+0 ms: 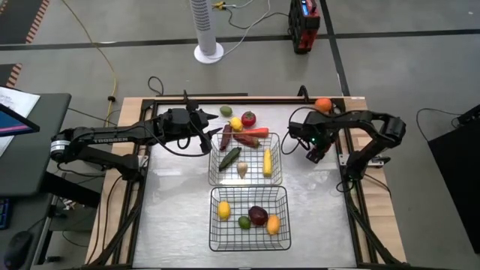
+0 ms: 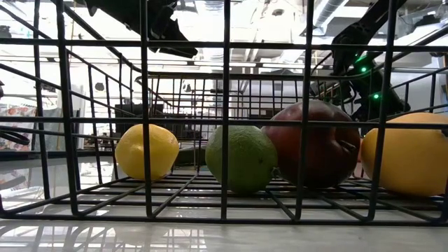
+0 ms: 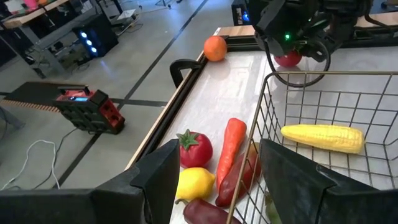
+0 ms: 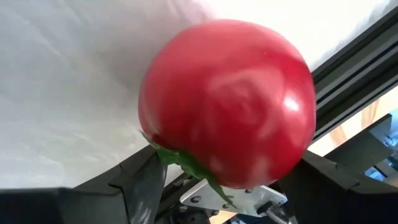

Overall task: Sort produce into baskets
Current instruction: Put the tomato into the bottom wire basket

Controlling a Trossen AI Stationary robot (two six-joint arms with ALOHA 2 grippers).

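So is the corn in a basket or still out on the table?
In: the corn lies inside the far basket, beside the cucumber.

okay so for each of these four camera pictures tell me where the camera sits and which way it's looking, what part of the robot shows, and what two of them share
High view: above the table, looking straight down; both arms, left claw, right claw.
Low view: at tabletop height, just outside the near basket, facing the room; arms overhead.
Left wrist view: on the left arm, looking past its open fingers toward the far basket and the right arm.
Right wrist view: on the right arm, close on a tomato between its fingers.
Shared: the corn appears in high and left wrist views.
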